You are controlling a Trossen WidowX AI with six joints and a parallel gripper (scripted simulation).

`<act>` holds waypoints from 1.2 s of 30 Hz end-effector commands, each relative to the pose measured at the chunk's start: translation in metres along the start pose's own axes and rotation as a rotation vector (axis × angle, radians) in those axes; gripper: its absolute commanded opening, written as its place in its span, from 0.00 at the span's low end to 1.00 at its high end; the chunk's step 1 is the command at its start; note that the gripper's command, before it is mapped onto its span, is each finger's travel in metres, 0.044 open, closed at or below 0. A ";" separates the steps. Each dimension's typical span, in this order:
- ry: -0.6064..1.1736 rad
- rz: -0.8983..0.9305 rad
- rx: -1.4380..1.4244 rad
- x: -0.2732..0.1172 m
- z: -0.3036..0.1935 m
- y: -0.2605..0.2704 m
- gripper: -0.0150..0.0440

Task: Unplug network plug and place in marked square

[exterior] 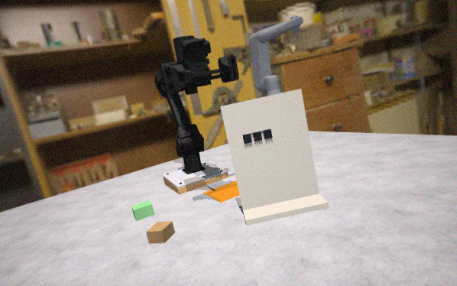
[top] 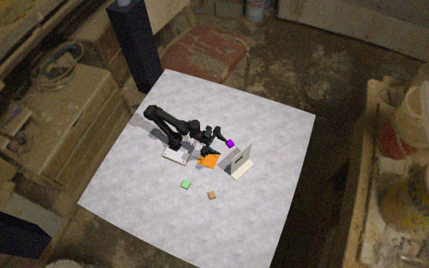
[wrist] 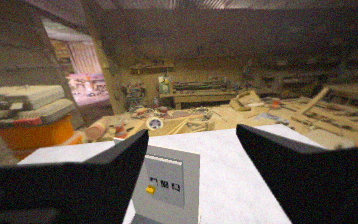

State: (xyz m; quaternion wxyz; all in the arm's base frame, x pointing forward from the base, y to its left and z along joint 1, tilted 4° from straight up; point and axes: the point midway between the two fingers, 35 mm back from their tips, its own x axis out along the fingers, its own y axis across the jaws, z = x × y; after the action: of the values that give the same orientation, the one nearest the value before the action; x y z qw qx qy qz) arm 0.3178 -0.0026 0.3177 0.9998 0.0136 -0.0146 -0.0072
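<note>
Top view high, far; exterior low behind panel [exterior: 272, 153]; wrist close, facing panel front.

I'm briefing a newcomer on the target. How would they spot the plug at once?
Find the pale upright panel standing on the table, ahead of the open pincer. On its face is a short row of three sockets. The plug is the small yellow piece at the left one; the others look dark.
</note>
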 end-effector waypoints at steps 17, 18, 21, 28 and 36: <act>-0.033 -0.015 0.551 0.023 -0.061 0.048 0.52; -0.035 -0.015 0.587 0.023 -0.066 0.051 0.52; -0.041 -0.016 0.696 0.021 -0.078 0.061 0.52; -0.055 -0.018 0.950 0.012 -0.105 0.081 0.52; -0.069 -0.019 1.243 -0.009 -0.134 0.099 0.52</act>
State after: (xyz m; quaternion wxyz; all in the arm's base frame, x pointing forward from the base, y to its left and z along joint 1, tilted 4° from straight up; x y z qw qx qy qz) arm 0.3224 0.0945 0.1998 0.8341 0.5494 -0.0490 -0.0040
